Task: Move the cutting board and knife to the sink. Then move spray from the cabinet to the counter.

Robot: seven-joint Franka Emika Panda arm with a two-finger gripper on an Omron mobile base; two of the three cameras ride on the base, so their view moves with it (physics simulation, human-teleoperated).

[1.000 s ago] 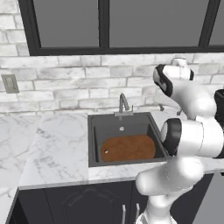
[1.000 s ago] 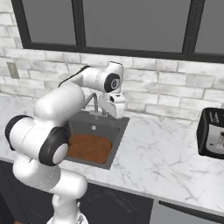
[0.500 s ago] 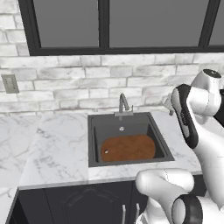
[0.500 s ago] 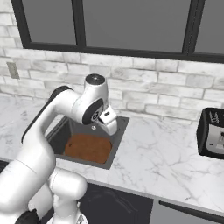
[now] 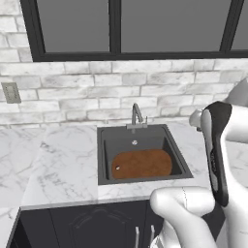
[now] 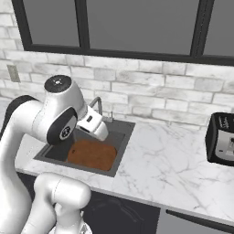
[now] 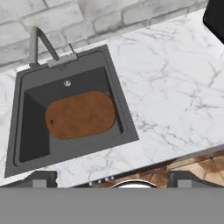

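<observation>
The cutting board (image 7: 81,114) lies flat on the bottom of the sink (image 7: 26,109), with its small hanging hole toward the left in the hand view. It is dark brown wood with rounded ends, and I judge it stiff, fairly heavy and not fragile. As it lies flat, only an edge could be pinched. The basin is matt black with straight walls, and a thin curved metal faucet (image 5: 137,115) stands behind it. The desk (image 6: 173,160) is white marble with grey veins – smooth, probably slippery. A grey toaster oven (image 6: 221,139) stands on its right end. The claw (image 7: 111,180) hangs high above the sink's front edge, its tips wide apart and holding nothing.
</observation>
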